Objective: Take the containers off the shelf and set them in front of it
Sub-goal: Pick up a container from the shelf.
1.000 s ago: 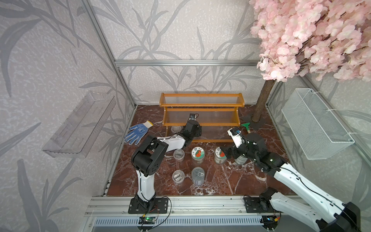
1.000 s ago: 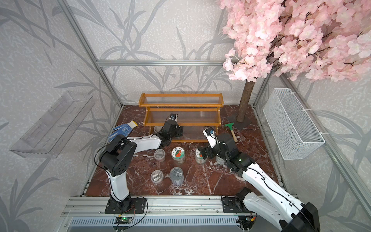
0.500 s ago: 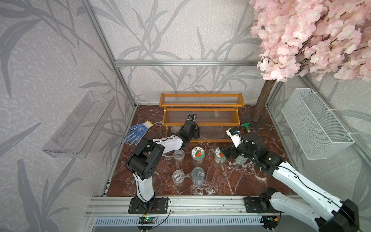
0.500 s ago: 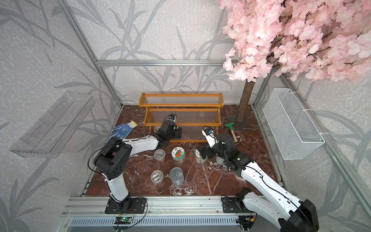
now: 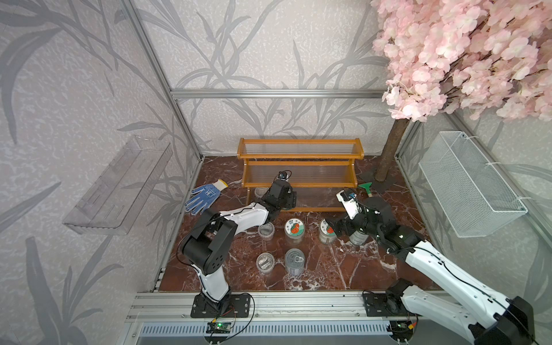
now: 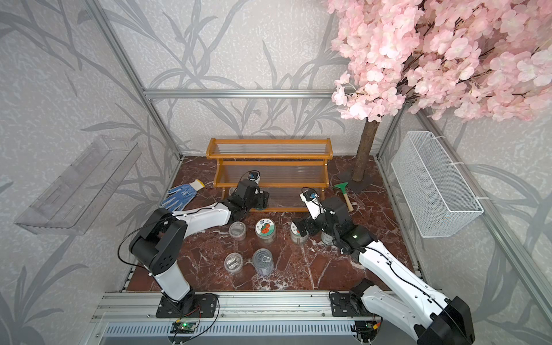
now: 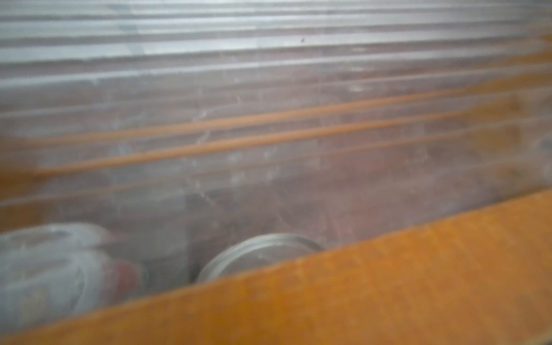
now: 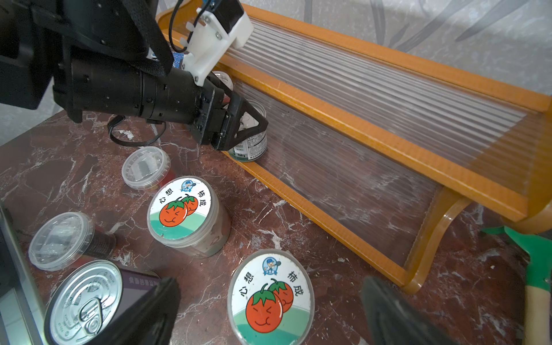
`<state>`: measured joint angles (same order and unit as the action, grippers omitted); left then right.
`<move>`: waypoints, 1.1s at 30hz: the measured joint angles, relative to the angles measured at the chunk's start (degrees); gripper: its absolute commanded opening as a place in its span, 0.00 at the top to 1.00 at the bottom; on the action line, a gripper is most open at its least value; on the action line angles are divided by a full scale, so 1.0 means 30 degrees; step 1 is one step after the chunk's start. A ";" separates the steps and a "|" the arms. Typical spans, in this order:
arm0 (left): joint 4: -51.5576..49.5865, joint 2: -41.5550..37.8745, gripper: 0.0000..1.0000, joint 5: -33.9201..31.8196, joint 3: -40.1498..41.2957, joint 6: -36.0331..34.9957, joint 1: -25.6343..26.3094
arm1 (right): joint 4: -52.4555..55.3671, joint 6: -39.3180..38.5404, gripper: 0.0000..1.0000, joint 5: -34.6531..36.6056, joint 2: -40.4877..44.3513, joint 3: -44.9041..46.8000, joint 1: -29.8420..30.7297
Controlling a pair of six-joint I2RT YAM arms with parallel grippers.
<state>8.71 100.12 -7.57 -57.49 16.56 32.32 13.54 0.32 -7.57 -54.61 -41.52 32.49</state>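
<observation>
Marble floor: left claw clasps tin on shelf, lowest tier.

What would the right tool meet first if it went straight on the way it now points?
Probably the nearer tomato-lidded jar, just ahead between the open fingers of the right tool; depth is hard to judge.

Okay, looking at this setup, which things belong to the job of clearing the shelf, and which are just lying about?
Job in hand: shelf, tin on its bottom tier, tomato-lidded jars, clear cups, pull-tab tin, labelled tin.

Lying about: blue glove, green hand tool, wire basket, clear wall tray, blossom tree.
</observation>
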 measured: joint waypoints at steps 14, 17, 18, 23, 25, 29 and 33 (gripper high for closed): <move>-0.1851 -0.2477 0.28 0.0197 0.0546 -0.0823 0.0066 | 0.0000 0.0000 0.01 -0.0015 0.0525 0.0000 0.0000; -0.2463 -0.2892 0.28 0.0219 0.0597 -0.1049 0.0066 | 0.0007 0.0000 0.01 -0.0007 0.0612 0.0000 0.0000; -0.2674 -0.3075 0.28 0.0219 0.0656 -0.1122 0.0073 | 0.0000 0.0000 0.01 -0.0007 0.0648 0.0000 0.0000; -0.4189 -0.4758 0.28 0.0364 0.1122 -0.1377 0.0066 | 0.0036 0.0000 0.01 -0.0255 0.0772 0.0000 -0.0066; -0.4823 -0.5574 0.28 0.0546 0.1166 -0.1494 0.0066 | 0.0131 0.0000 0.01 -0.0539 0.0765 0.0000 -0.0087; -0.5836 -0.7366 0.28 0.1209 0.1202 -0.1676 0.0073 | 0.0721 -0.0007 0.01 -0.1377 0.0714 -0.0138 -0.0175; -0.6615 -0.8896 0.28 0.2004 0.1188 -0.1676 0.0270 | 0.1494 -0.0022 0.01 -0.2040 0.0699 -0.0809 -0.0321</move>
<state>-11.14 73.43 -1.56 -53.93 11.53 33.12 18.02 0.25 -13.69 -52.51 -43.94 31.53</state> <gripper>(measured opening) 0.766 0.989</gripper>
